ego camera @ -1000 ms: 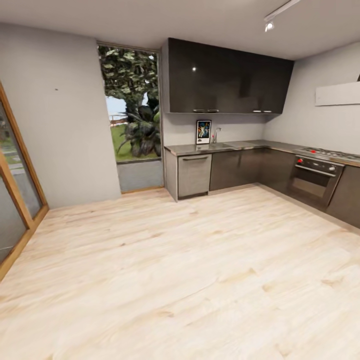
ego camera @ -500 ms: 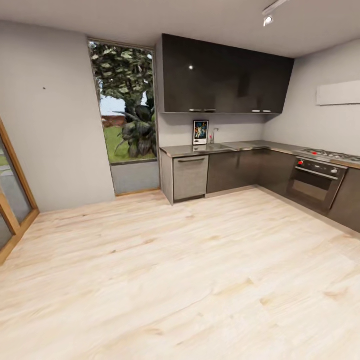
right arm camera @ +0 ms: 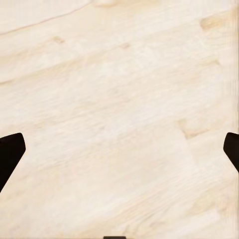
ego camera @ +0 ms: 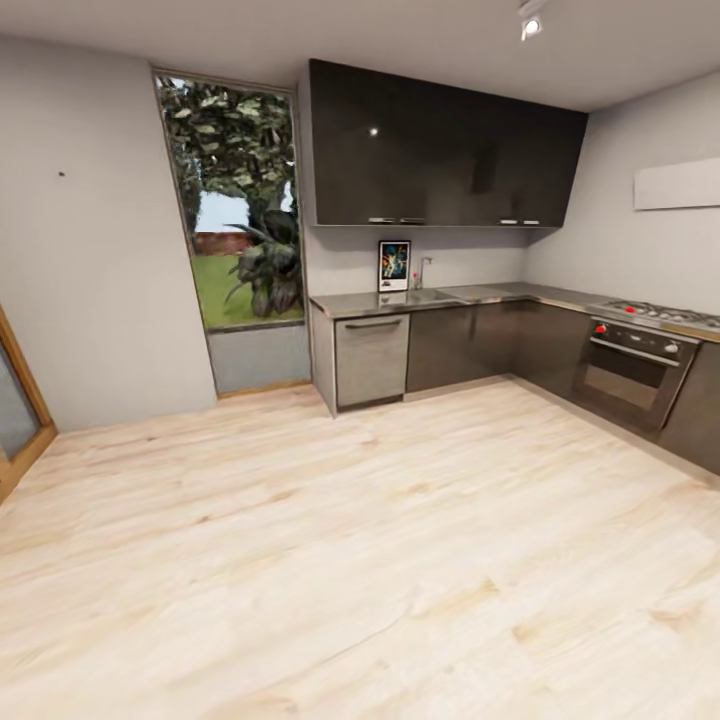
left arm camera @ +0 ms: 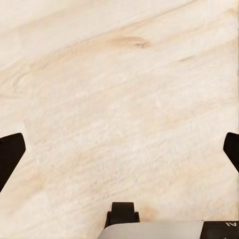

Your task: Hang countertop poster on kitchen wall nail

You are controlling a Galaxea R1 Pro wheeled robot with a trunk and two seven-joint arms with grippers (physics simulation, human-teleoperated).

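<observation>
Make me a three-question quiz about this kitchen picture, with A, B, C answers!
1. Where is the poster?
A. On the floor
B. Standing on the countertop against the wall, beside the tap
C. Hanging on the window

2. What colour are the oven knobs?
A. Red
B. Green
C. Yellow

3. How are the left end effector and the right end effector?
A. Shut on the poster
B. Shut on a cup
C. Open, over the wooden floor

Answers: 1 B, it stands upright by the tap. 2 A, red dots show on the oven front. 3 C, each wrist view shows fingertips wide apart with bare floor between.
</observation>
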